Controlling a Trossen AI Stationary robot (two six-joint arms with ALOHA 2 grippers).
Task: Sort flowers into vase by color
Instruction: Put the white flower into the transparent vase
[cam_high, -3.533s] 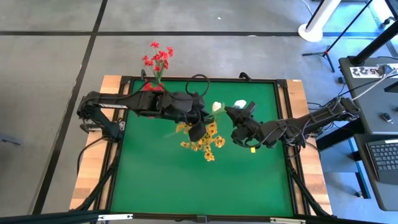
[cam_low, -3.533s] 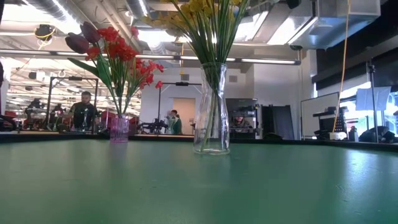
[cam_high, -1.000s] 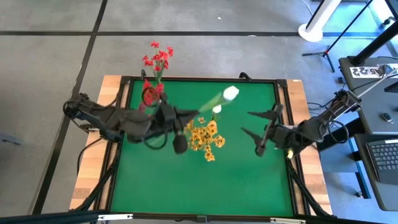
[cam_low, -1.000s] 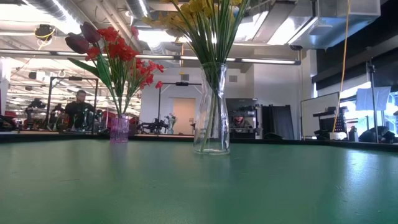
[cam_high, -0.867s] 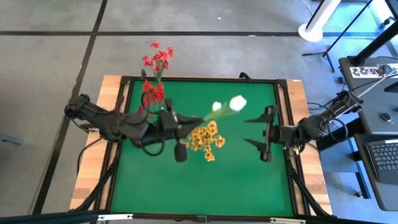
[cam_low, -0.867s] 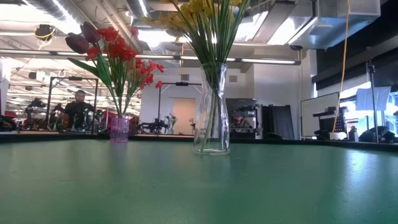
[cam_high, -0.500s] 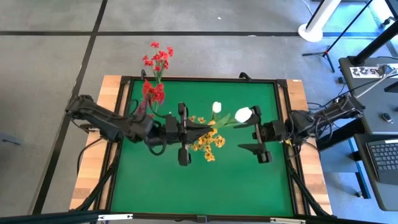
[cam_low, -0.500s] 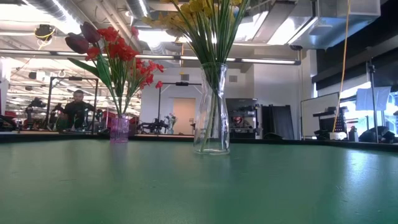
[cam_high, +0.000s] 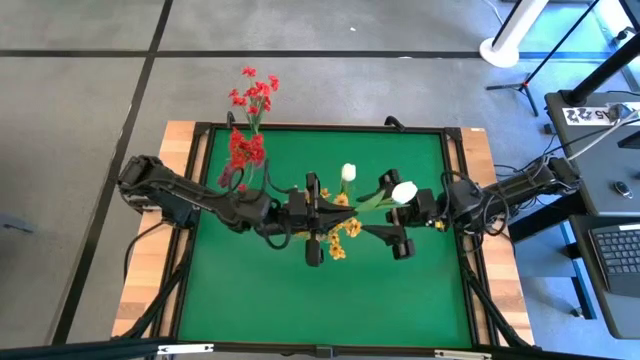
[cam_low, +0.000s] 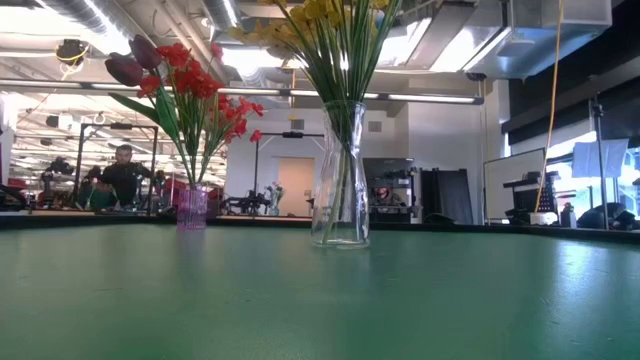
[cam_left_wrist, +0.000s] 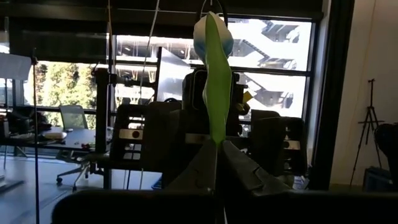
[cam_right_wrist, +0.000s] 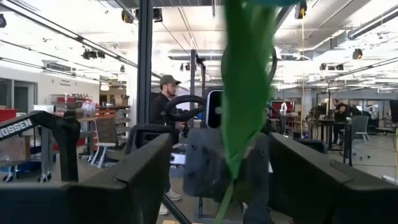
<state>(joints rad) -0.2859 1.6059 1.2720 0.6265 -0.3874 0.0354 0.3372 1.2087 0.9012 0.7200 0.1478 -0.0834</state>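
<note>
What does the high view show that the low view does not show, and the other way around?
Only the high view shows the two arms: the left gripper, shut on the stem of a white flower, and the open right gripper around that flower, above the green table. Only the low view shows the clear glass vase, the pink vase and a person in the room behind. Both show the yellow flowers and the red flowers.
</note>
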